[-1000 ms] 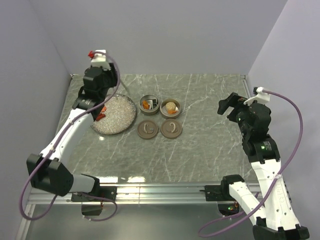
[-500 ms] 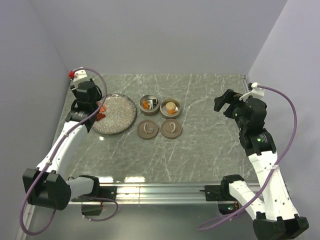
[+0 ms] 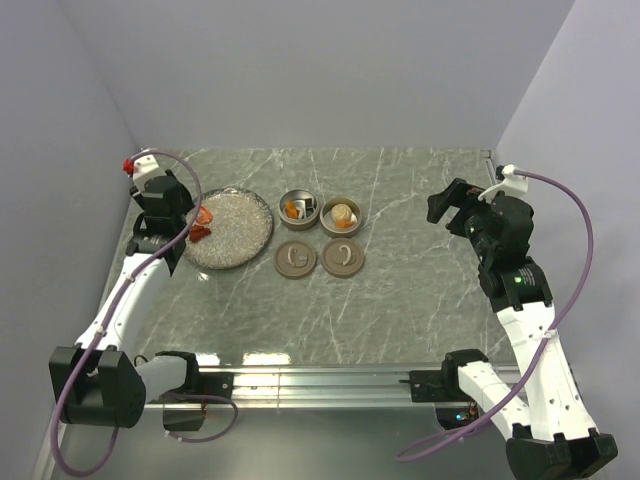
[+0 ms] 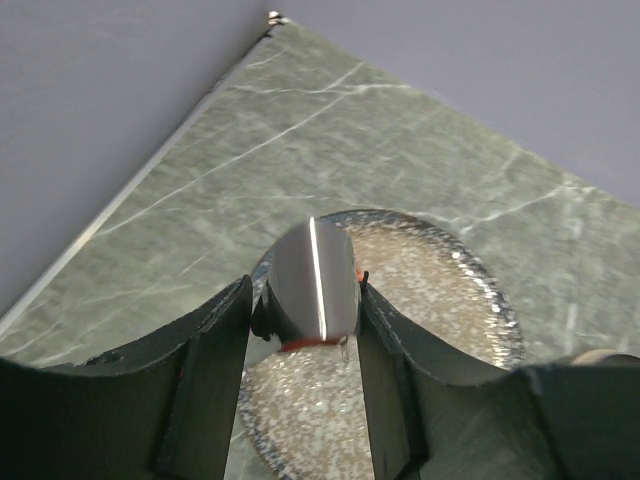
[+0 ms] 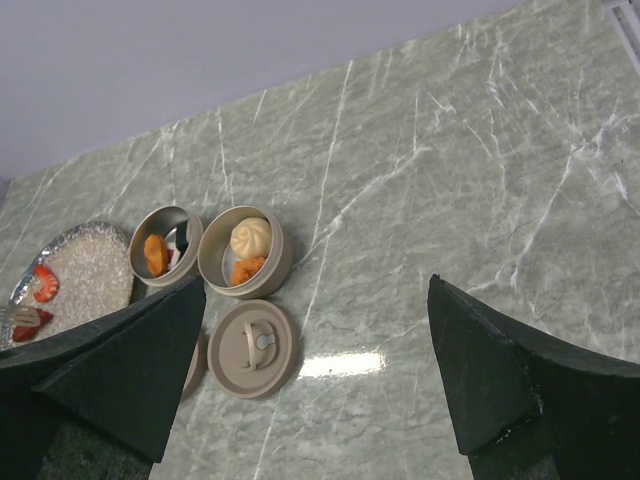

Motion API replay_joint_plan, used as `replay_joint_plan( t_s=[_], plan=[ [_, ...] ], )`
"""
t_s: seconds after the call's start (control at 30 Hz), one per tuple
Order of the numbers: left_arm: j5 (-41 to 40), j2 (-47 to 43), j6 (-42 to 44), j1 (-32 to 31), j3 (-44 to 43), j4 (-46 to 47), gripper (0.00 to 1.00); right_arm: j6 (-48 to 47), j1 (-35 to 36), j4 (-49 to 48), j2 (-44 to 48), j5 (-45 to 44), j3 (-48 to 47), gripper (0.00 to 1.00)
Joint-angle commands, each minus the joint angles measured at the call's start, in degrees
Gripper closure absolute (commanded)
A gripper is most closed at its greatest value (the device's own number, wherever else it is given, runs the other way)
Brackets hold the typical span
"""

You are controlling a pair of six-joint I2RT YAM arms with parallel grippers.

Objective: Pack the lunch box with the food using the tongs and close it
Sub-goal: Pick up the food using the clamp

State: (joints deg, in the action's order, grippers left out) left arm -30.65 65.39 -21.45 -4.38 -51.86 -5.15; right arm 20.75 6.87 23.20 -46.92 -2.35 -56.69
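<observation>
My left gripper (image 4: 305,288) is shut on the silvery tongs (image 4: 312,275), whose broad end sticks out between the fingers over the speckled plate (image 4: 440,290). A sliver of red food (image 4: 300,345) shows under the tongs. In the top view the left gripper (image 3: 168,207) hovers at the plate's left edge, beside two red pieces (image 3: 201,223). The lunch box is two open round tins: the left tin (image 3: 299,196) holds an orange piece, the right tin (image 3: 342,203) a white bun and an orange piece. My right gripper (image 3: 452,208) hangs open and empty at the right.
Two tan lids (image 3: 295,259) (image 3: 343,258) lie flat just in front of the tins. The right wrist view shows one lid (image 5: 250,348), both tins and the plate's red pieces (image 5: 45,283). Walls close off the left, back and right sides.
My left arm has swung left and down with the tongs, from over the plate to its left edge. The right gripper turned slightly at first, then held still.
</observation>
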Motion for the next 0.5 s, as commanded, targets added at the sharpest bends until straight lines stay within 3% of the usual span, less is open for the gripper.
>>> replay_joint_plan(
  t_s=[0.0, 0.47],
  plan=[
    [7.09, -0.43, 1.33, 0.69, -0.26, 6.73, 0.49, -0.19, 0.16, -1.58, 0.25, -0.02, -1.94, 0.01],
    [6.75, -1.14, 2.73, 0.69, 1.14, 6.55, 0.49, -0.01, 0.16, -1.32, 0.25, -0.02, -1.94, 0.01]
  ],
)
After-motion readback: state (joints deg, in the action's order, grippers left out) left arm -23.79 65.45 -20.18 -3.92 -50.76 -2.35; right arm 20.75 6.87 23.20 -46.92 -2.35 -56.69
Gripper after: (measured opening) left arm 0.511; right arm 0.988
